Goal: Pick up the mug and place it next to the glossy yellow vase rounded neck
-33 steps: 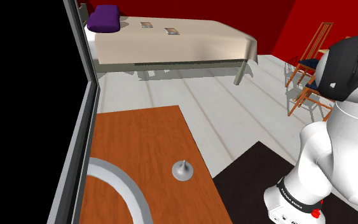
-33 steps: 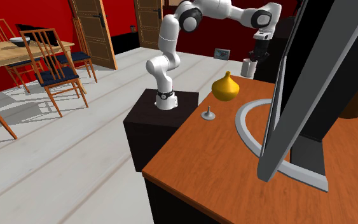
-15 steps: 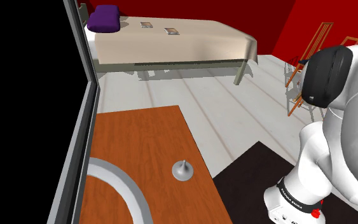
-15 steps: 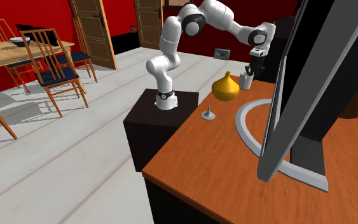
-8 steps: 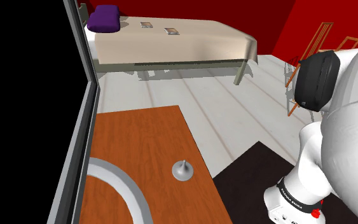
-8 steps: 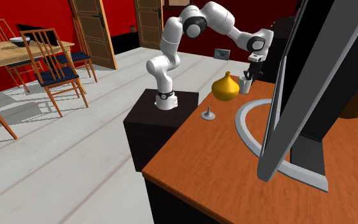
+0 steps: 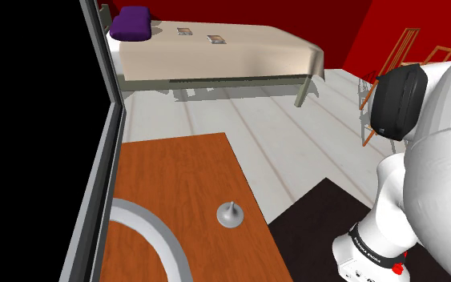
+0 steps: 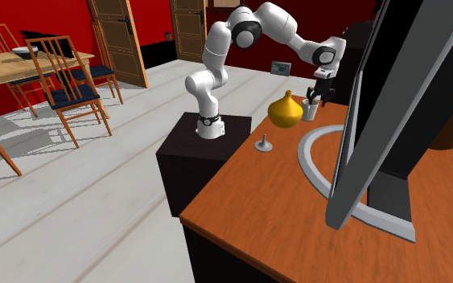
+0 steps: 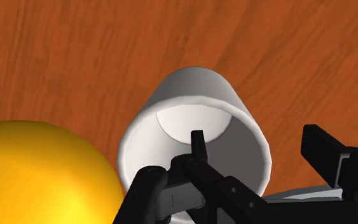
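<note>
Now the mug (image 9: 196, 95) stands on the desk (image 9: 75, 51) just beside the vase (image 9: 37, 165) — gripper (image 9: 257, 143) open, astride its rim. We judge placing done; next we lift straight clear.

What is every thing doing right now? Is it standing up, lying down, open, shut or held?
mug: upright on the table, open top, beside the vase, not held.
vase: upright on the table.
tool: open, one finger inside the mug, the other outside, neither pressing its wall.
small grey cone: upright on the table, apart from the others.
</note>
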Controlling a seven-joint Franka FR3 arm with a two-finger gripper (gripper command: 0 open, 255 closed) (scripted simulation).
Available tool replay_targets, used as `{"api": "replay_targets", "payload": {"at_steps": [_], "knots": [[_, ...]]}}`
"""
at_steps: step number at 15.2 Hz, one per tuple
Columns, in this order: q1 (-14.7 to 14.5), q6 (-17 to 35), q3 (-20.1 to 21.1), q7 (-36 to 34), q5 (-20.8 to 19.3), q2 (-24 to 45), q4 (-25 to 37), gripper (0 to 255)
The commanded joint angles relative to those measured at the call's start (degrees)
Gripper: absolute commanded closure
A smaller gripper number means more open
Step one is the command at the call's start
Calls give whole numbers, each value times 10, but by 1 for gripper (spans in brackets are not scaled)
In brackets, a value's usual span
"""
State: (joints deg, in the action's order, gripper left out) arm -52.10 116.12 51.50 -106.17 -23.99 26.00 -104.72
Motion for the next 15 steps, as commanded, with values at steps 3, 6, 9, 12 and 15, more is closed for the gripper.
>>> {"api": "replay_targets", "payload": {"at_steps": [3,6,9,12,15], "knots": [[0,0,0,0,0,0,0,0],[5,-31,11,10,16,-16,21,0],[8,-59,19,18,29,-27,42,0],[8,-59,19,18,29,-27,42,0],[8,-59,19,18,29,-27,42,0]]}}
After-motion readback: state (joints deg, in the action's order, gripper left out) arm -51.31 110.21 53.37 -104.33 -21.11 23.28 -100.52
